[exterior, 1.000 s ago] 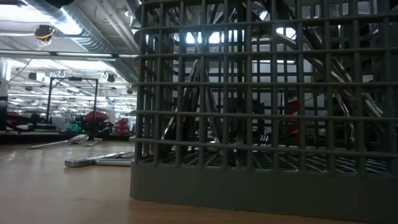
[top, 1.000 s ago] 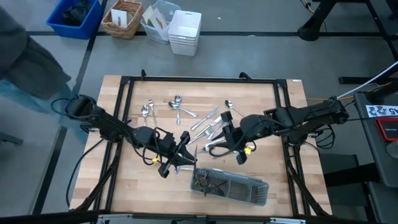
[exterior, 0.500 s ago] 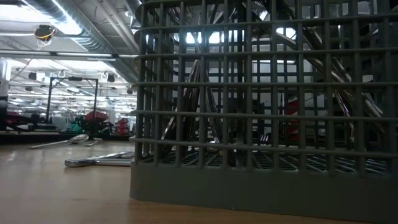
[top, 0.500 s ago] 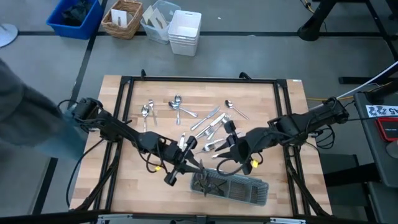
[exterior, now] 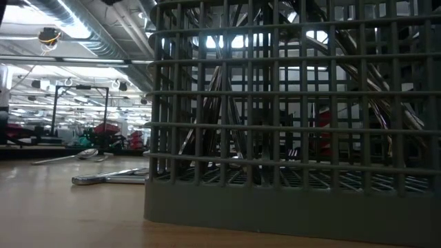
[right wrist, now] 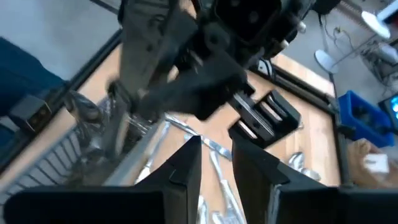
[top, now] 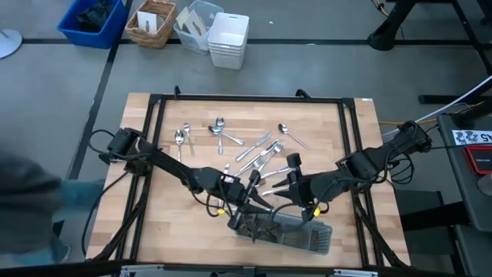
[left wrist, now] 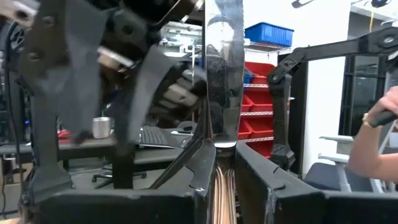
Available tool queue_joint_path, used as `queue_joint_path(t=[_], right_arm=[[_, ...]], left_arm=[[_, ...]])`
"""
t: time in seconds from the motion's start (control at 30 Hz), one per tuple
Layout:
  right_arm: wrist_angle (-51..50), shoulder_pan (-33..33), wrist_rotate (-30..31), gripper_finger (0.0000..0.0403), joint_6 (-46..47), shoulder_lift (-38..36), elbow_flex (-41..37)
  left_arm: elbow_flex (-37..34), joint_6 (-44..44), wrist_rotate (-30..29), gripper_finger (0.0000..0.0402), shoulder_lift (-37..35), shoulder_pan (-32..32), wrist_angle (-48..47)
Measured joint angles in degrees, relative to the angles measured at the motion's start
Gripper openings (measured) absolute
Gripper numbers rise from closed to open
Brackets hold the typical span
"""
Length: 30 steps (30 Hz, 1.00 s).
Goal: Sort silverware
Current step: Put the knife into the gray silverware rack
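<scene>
Both arms have swung toward the mesh tray [top: 284, 231] since the earlier frame. Left gripper [top: 244, 209], over the tray's end, pinches a knife [left wrist: 222, 74] upright between its fingers. Right gripper [top: 290, 187] hovers beside it; its fingers are part open. Loose silverware [top: 257, 150] lies on the desk [top: 350, 131] just beyond both.

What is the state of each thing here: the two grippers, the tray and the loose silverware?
Left gripper: shut on a knife, over the tray's left end.
Right gripper: part open and empty, beside the tray.
Grey tray: lying on the table, already holding cutlery.
Loose silverware: scattered flat on the table, unsorted.
</scene>
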Motion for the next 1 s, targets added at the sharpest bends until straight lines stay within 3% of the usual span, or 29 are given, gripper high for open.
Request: queue_joint_path(t=[0.3,0.67,1.0], right_arm=[[-7.8,4.1,11.7,0.0092,14.0,-0.8,0.0],[-2.7,5.8,3.9,0.0092,14.8,-2.7,0.0],[1.6,5.8,2.6,0.0092,12.4,-1.0,0.0]], left_arm=[[0.4,0.2,0.1,0.0038,0.7,0.4,-1.2],[0.4,0.8,0.1,0.0039,0.7,0.5,-1.6],[0.4,1.7,0.0,0.0038,0.7,0.5,-1.6]])
